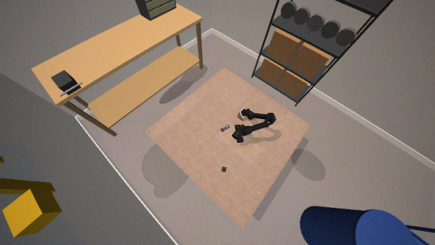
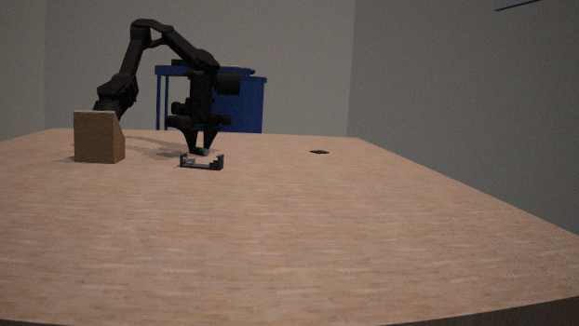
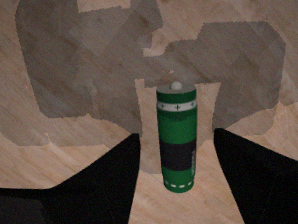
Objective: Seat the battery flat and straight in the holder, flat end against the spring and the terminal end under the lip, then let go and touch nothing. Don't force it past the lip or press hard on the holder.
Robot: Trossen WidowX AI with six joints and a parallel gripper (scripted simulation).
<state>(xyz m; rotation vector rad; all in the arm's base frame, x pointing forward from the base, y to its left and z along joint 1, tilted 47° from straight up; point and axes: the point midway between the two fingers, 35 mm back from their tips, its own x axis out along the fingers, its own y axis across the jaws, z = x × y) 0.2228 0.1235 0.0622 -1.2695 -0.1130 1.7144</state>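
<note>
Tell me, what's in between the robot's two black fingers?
The green battery lies on the wooden table between the open gripper's fingers, with gaps on both sides. The wrist view shows it best.

Arm bent downward, end effector point(image 2: 200, 148) apparently open (fingers spread).

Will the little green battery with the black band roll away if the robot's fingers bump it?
Probably, sideways. The green battery is a round cylinder lying flat on the smooth wooden table, not yet squeezed by the open gripper. It looks stiff, so it shouldn't bend. The fingers either side may block a long roll.
</note>
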